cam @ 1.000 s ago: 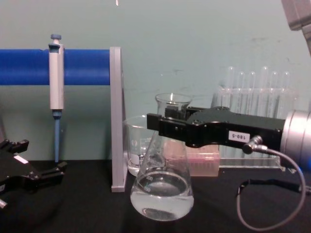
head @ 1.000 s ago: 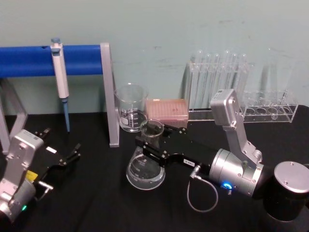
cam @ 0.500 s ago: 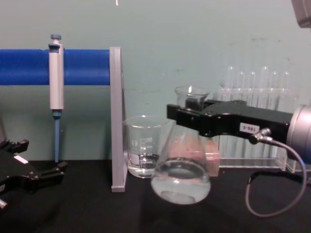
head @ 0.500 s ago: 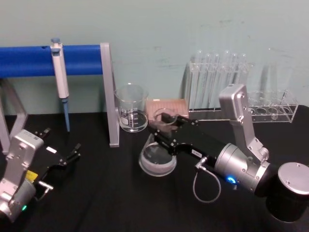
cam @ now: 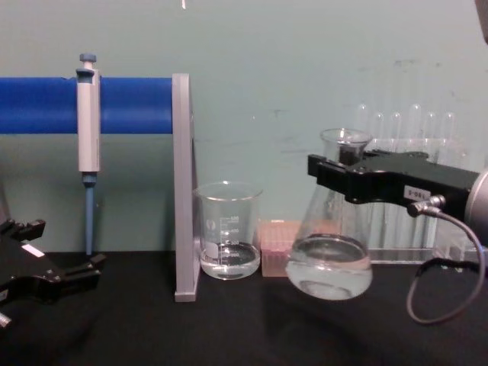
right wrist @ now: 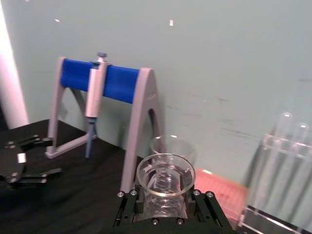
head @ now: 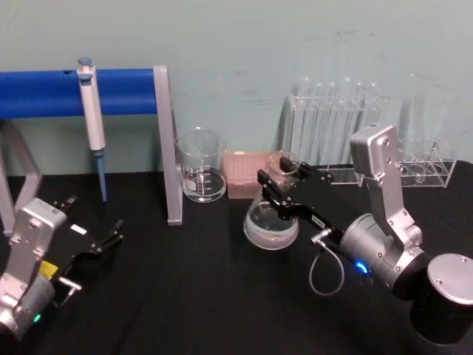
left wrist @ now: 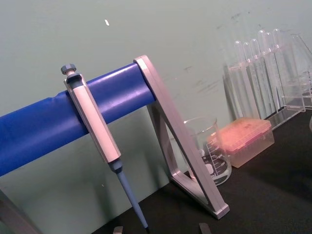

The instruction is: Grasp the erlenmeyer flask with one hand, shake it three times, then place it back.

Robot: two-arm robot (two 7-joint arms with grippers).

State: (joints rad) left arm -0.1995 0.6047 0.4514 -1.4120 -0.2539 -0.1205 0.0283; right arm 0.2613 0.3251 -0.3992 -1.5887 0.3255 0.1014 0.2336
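Your flask (cam: pixel 329 263) is clear glass; your right gripper (cam: pixel 335 174) is black with a white label (cam: pixel 415 192). You also see a blue bar (cam: pixel 38 105), a pink box (cam: pixel 274 245), a pale green wall (cam: pixel 274 69) and a black table (cam: pixel 137 328).

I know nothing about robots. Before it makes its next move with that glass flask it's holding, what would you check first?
1. Grip: the right gripper is shut around the neck of the clear glass conical flask: ok.
2. Liquid: the clear liquid sits low in the wide base, far below the rim: ok.
3. Room to the side: in the chest view the flask is apart from the straight-walled glass beaker: ok.
4. Room behind: the gap to the pink box and the clear rack of test tubes: cannot tell.
5. Left gripper: open, parked far left, away from the flask: ok.
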